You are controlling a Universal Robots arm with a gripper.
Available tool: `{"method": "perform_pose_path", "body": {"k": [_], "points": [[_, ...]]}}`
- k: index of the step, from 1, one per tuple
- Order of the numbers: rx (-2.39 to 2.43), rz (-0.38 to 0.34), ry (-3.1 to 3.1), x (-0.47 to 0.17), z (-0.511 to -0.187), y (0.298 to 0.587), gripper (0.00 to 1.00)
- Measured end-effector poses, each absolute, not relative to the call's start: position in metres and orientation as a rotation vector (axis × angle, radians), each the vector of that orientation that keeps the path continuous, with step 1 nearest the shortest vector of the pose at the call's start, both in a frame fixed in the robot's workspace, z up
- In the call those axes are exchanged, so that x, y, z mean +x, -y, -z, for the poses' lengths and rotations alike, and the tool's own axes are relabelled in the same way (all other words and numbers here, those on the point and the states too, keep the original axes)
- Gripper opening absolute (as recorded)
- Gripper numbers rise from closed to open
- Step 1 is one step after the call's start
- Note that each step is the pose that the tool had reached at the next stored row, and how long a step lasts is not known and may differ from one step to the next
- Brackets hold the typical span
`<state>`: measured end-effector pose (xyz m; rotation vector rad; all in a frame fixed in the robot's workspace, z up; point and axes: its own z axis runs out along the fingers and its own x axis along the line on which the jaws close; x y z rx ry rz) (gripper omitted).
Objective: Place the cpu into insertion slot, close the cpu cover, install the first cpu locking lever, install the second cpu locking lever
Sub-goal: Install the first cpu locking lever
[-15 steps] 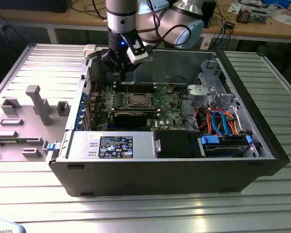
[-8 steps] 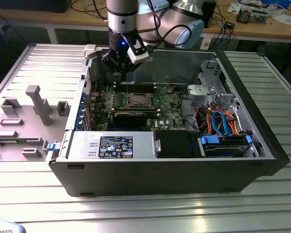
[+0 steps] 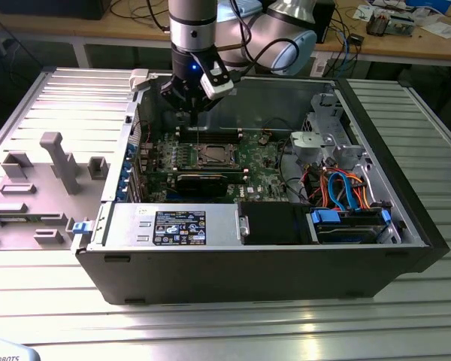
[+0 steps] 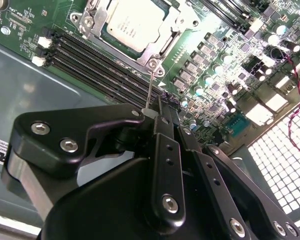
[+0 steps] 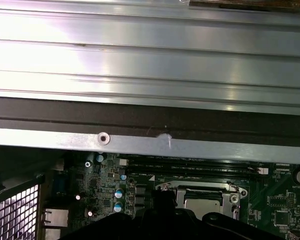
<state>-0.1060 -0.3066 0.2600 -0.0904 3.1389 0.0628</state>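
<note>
Ribbed metal worktable point(image 3: 210, 331), open computer case point(image 3: 406, 226) on it, motherboard inside. Cpu point(image 4: 132, 22) seated in insertion slot point(image 3: 213, 157), cpu cover point(image 4: 162, 47) shut down over it, chip visible through window. Thin wire locking lever point(image 4: 149, 90) rises from socket corner to gripper point(image 4: 152, 112); fingers closed together, pinching lever tip. 4 long memory slots point(image 4: 100, 67) beside socket. Gripper hovers over motherboard inside case in exterior view.

You have one open computer case point(image 3: 255, 263) on the desk point(image 3: 210, 323). Inside it sit one motherboard point(image 3: 252, 162), one cpu point(image 4: 132, 22) in one insertion slot point(image 4: 90, 22), and one long black expansion card point(image 3: 203, 180) just beside that slot. One robot arm point(image 3: 192, 30) hangs above the case.
</note>
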Motion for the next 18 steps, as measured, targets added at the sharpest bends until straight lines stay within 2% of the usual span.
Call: {"method": "perform_pose_path", "body": {"k": [18], "points": [[-0.09,-0.061,-3.139,-0.095,-0.26,0.307,0.11]]}}
